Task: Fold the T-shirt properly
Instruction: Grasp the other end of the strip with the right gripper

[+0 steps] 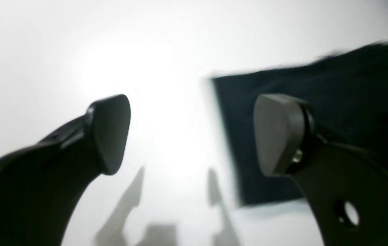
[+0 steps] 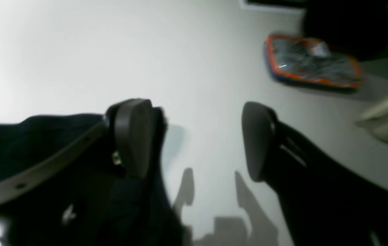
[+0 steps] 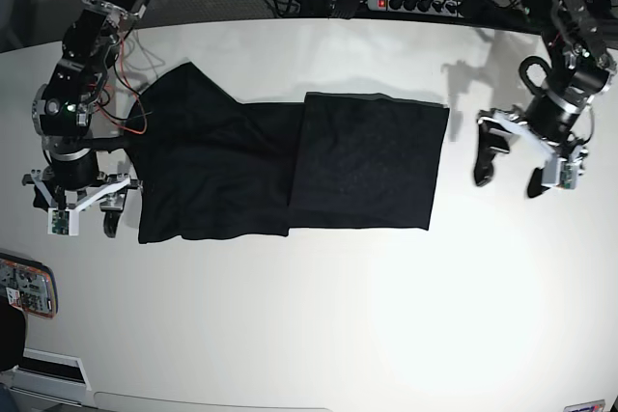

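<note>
Black T-shirt (image 3: 290,166): we list it flat at centre-upper frame on the white table (image 3: 319,325), its right portion folded over. Right gripper (image 3: 77,209), frame left beside the shirt's edge: jaws wide, empty. Left gripper (image 3: 509,173), frame right, apart from the shirt: wide, empty. Orange-edged packet (image 3: 24,287), lower left.

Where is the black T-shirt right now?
In the base view the T-shirt lies flat in the middle of the white table, partly folded, between the open left pincer and the open right pincer.
</note>
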Controlling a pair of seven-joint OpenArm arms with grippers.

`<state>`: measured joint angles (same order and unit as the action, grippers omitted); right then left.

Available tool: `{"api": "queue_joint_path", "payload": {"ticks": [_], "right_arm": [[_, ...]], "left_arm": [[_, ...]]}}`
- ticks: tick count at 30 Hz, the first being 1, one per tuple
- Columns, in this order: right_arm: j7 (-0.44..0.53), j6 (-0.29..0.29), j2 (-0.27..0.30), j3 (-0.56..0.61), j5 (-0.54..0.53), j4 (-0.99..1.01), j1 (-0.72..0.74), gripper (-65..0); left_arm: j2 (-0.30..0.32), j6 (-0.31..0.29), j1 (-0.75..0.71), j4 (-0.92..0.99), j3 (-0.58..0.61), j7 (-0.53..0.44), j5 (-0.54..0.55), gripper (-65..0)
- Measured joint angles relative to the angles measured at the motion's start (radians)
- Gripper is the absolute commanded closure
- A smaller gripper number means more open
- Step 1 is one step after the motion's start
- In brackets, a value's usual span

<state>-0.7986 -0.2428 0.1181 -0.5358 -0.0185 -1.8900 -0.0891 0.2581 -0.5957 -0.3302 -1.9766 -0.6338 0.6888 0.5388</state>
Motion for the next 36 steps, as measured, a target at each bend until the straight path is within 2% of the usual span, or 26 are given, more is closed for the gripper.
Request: {"api": "queue_joint_path", "payload": {"ticks": [2, 7, 10, 15, 17, 19, 24, 31, 36], "right_arm": [[-0.002, 0.006, -0.001, 0.003, 0.003, 0.037, -0.003, -39.6], [-0.009, -0.001, 0.001, 0.040, 0.010, 0.150, -0.020, -39.7], [-0.011, 0.002, -0.002, 0.043, -0.046, 0.152, -0.061, -39.7], [-0.008, 0.000, 0.003, 0.040, -0.281, 0.153, -0.064, -39.7], [-0.005, -0.004, 0.028, 0.043, -0.325, 0.156, -0.063, -39.7], [0.002, 0.008, 0.052, 0.037, -0.328, 0.166, -0.063, -39.7], [0.006, 0.004, 0.048, 0.038, -0.331, 0.274, -0.062, -39.6], [0.131, 0.008, 0.053, 0.038, -0.338, 0.377, -0.082, -39.4], [0.153, 0.006, 0.049, 0.039, -0.338, 0.436, -0.090, -39.4]], "left_arm": [[0.000, 0.006, -0.026, -0.012, -0.016, -0.039, -0.101, -54.2], [-0.043, -0.005, -0.116, -0.021, -0.008, -0.270, -0.274, -54.2], [-0.044, -0.005, -0.169, -0.021, -0.009, -0.374, -0.289, -54.2], [-0.045, -0.005, -0.177, -0.021, -0.009, -0.373, -0.292, -54.2], [-0.044, -0.003, -0.177, -0.021, -0.008, -0.373, -0.293, -54.2], [-0.045, -0.003, -0.178, -0.021, -0.008, -0.373, -0.293, -54.2], [-0.044, -0.003, -0.180, -0.021, -0.008, -0.373, -0.293, -54.2], [-0.045, -0.004, -0.180, -0.021, -0.008, -0.374, -0.298, -54.2], [-0.045, -0.004, -0.180, -0.021, -0.008, -0.373, -0.301, -54.2]]}}
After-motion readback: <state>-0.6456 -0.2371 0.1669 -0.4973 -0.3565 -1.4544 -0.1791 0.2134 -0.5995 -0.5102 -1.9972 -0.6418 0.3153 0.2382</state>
